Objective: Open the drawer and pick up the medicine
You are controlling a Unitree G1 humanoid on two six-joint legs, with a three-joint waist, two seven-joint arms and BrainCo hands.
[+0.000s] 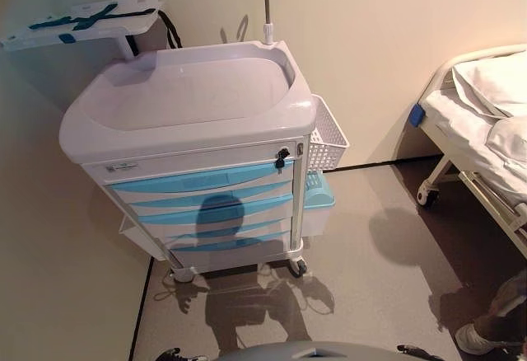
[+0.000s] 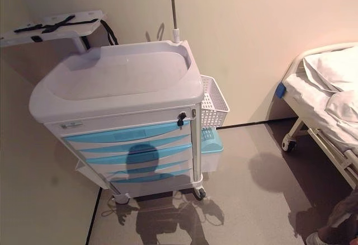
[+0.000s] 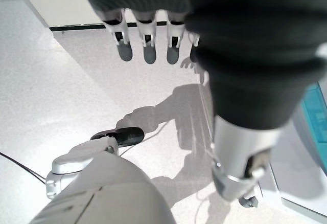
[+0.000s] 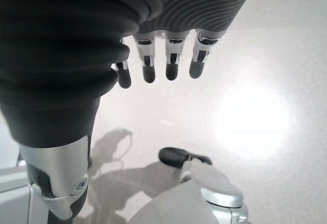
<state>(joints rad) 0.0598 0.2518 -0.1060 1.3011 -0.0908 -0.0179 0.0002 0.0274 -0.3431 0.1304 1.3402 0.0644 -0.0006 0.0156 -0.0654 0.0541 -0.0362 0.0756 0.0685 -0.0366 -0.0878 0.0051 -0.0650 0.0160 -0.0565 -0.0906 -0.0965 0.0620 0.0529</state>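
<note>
Both robot hands, left (image 3: pixel 148 40) and right (image 4: pixel 168 55), hang open over the floor (image 4: pixel 265 81), well apart from the cart (image 1: pixel 198 122); its shut drawers (image 1: pixel 206 181) sit close-stacked, so the wrong one may get pulled.

Plain cream walls (image 1: pixel 370 39) meet a speckled grey floor (image 1: pixel 370 262) along a dark skirting line. At the right stands a wheeled hospital bed (image 1: pixel 482 122) with white bedding. A person's shoe (image 1: pixel 473 338) shows near right.

Blue-fronted cart drawers (image 1: pixel 202 181), all closed
</note>
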